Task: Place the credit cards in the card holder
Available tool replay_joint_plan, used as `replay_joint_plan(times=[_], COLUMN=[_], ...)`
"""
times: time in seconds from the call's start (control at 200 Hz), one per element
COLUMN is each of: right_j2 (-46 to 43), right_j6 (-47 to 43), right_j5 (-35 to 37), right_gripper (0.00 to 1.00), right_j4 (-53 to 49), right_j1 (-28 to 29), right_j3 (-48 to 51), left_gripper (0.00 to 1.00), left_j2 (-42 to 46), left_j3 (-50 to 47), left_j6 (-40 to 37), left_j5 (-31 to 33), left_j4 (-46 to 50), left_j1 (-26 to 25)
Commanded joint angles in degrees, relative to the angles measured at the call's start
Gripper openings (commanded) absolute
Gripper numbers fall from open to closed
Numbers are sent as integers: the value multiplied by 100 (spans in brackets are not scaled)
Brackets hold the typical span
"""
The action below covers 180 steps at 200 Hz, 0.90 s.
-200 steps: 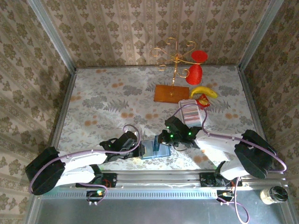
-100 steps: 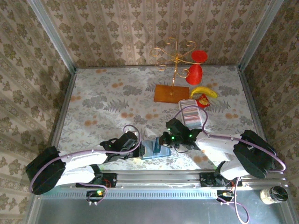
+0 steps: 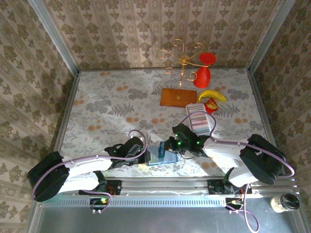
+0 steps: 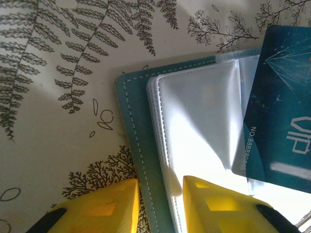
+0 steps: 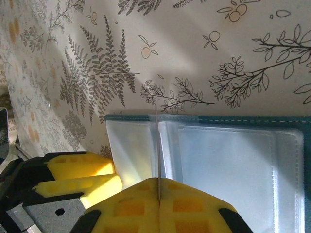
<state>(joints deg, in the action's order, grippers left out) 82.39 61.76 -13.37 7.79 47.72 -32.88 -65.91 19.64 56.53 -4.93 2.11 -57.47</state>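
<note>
The card holder point(image 3: 156, 157) lies open near the table's front edge, a teal cover point(image 4: 131, 126) with clear sleeves point(image 4: 199, 121). My left gripper point(image 4: 160, 206) is part open over its left edge, one yellow finger point(image 4: 97, 208) outside the cover and the other on the sleeve stack. My right gripper point(image 5: 159, 180) is shut on a credit card, seen edge-on as a thin line point(image 5: 158, 145) standing over the sleeves point(image 5: 228, 165). In the left wrist view this card is teal-blue with "VIP" lettering point(image 4: 282, 107), its lower end against a clear sleeve. From above, the right gripper point(image 3: 169, 146) and left gripper point(image 3: 144, 155) flank the holder.
Behind the right arm stands a striped whitish tray point(image 3: 199, 118). Farther back are an orange-brown board point(image 3: 178, 97), a gold wire stand point(image 3: 183, 58) with red pieces point(image 3: 202, 76), a banana point(image 3: 212, 94) and a small red packet point(image 3: 211, 104). A jar point(image 3: 284, 203) sits off the table, front right.
My right gripper with the card has edged slightly down over the holder. The left jaws have closed a little over the holder's edge.
</note>
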Motion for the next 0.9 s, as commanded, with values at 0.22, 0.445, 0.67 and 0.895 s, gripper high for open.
replay_joint_plan(times=[0.22,0.445,0.67,0.895], right_j2=[40,254,446,275], right_j6=[204,94,116,157], right_j5=[-400,-870,-1016,-983], right_gripper=[0,0,0,0], right_j4=[273,445,282,236], right_j1=[4,-2,-47,-76], right_j3=[237,221,164,256], left_gripper=[28,27,25,24], left_j2=[-133,-176,-229,-263], left_j3=[91,108,145,154], left_j6=[24,8,-2,-2], left_j5=[18,9,-8,-21], left_j4=[-75,-70,-70,-62], left_j1=[-60,-59,-67,-63])
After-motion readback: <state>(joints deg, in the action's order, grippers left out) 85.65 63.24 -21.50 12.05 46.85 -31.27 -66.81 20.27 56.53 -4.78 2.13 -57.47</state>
